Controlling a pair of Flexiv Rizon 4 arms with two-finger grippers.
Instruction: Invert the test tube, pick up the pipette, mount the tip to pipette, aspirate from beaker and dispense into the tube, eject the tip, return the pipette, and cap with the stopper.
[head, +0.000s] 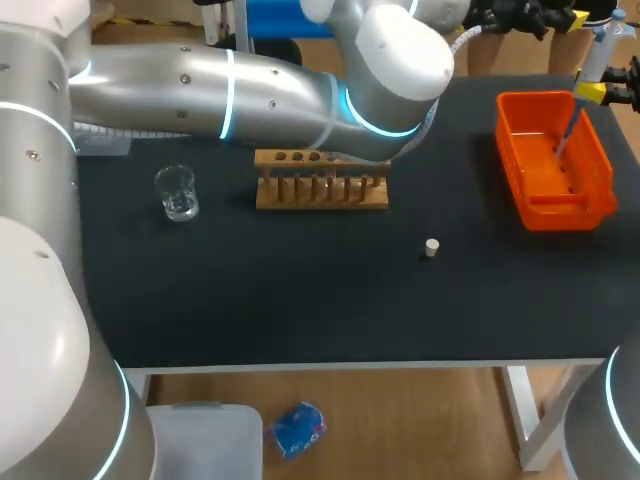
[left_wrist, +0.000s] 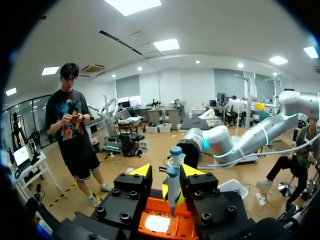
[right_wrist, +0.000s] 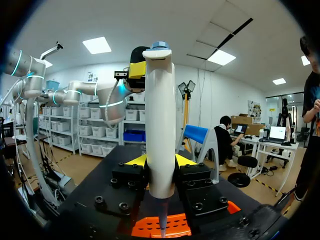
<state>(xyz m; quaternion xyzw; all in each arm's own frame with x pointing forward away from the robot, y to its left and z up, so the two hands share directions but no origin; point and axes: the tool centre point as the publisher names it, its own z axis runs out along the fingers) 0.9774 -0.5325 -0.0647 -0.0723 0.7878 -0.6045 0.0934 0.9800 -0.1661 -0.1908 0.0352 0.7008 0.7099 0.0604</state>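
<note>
Clamping the pipette (right_wrist: 161, 125) over the two-o'clock bin (head: 570, 212), right tool (right_wrist: 160, 161); ejecting the tip (right_wrist: 162, 221), I'd say, needs an ejector press; left tool (left_wrist: 167, 172) grip: can't tell.

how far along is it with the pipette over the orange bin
Done: the white, blue-topped pipette is picked up, its thin tip apparently mounted; dispensing cannot be confirmed. In hand: the right gripper holds it above the orange plastic bin, the left gripper is closing around its top, probably for ejection. Left: eject, return the pipette, cap with the small pale stopper lying loose on the black table.
</note>
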